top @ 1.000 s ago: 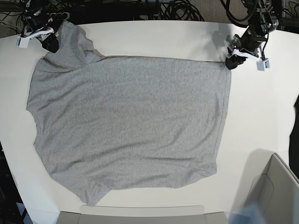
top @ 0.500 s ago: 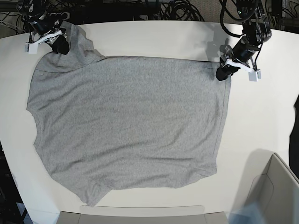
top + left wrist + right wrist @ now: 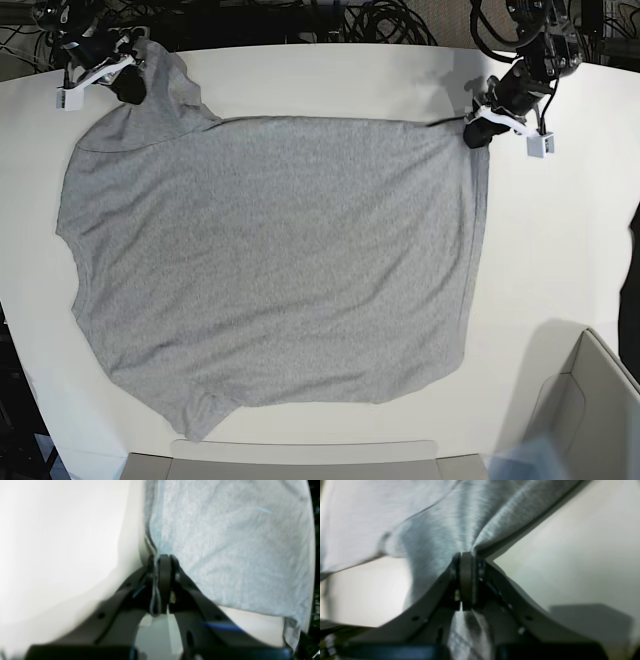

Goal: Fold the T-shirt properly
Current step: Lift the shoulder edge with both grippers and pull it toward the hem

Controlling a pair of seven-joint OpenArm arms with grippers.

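The heather-grey T-shirt lies spread flat, plain side up, on the white table; no lettering shows. My left gripper is shut on the shirt's far right hem corner, with the cloth pinched between its black fingers. My right gripper is shut on the far left sleeve, and the fabric bunches up into its closed fingers. Both held corners are lifted slightly off the table.
A grey bin's rim stands at the near right corner. A flat grey ledge runs along the near edge. Black cables lie beyond the far edge of the table.
Both grippers have closed on the shirt and shifted a little. The right hem corner has been drawn slightly inward and toward the far edge; the left sleeve has been drawn toward the far edge too.
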